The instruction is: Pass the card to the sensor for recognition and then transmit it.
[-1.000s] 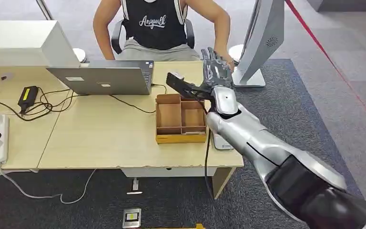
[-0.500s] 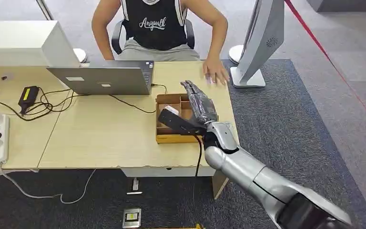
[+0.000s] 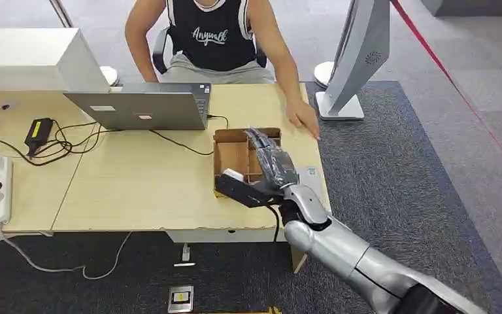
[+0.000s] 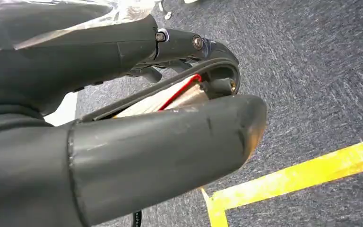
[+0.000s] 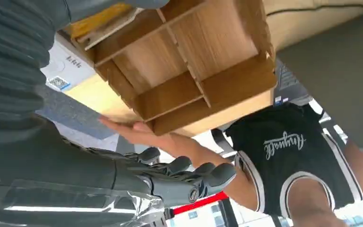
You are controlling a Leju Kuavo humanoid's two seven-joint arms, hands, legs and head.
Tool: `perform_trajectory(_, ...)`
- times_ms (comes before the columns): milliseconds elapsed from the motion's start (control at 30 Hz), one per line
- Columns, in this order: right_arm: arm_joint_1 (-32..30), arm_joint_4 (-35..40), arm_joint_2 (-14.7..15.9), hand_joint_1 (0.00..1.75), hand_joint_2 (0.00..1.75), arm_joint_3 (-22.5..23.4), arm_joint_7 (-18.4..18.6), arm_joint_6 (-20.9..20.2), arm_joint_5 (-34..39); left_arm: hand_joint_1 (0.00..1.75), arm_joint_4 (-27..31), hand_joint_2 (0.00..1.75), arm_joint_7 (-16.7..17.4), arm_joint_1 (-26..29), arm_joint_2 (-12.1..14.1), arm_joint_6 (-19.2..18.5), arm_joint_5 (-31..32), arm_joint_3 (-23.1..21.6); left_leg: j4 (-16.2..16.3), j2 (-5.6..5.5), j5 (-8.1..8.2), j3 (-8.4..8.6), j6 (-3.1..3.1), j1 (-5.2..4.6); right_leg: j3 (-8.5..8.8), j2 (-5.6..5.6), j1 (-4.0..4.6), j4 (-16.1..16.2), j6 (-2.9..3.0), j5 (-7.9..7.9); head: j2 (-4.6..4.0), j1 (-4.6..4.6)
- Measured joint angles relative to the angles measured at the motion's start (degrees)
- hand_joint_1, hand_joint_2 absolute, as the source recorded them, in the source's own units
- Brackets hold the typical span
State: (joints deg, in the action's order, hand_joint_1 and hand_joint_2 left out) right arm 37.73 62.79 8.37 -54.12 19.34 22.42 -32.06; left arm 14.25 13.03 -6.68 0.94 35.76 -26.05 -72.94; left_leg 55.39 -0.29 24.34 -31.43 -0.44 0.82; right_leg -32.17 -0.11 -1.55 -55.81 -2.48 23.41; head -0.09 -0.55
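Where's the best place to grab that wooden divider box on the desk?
Come from straight above the wooden box and pinch one outer wall, thumb outside, fingers inside a compartment. It lies flat and open-topped, with thin upright walls.

White flat sensor pad (image 3: 312, 174), small printed label with a QR code on its top face (image 5: 68, 71), lying flat on the light wooden desk (image 3: 137, 190), just beside the divided wooden box (image 3: 233, 154), near the desk's corner

Tan wooden box (image 3: 234, 157), grey laptop (image 3: 145, 110)
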Motion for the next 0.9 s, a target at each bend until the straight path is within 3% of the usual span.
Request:
perform_trajectory(433,-2.17,-0.04,-0.31,0.0,1.75,-0.61,0.29,-2.03,-2.32,0.0,0.0,0.0,-0.04,-0.02,0.0,-0.18,0.44,0.0,-0.01,0.0,0.0,0.0,0.0,0.0,-0.01,0.0,0.0,0.0,0.01,0.01,0.02,0.02)
perform_trajectory(900,-3.35,-2.88,-0.44,0.0,1.75,-1.38,8.26,-1.22,-14.12,0.0,0.0,0.0,0.77,-0.04,0.0,-0.79,1.18,0.0,-0.01,0.0,0.0,0.0,0.0,0.0,-0.01,0.0,0.0,0.0,0.01,0.01,0.0,0.0)
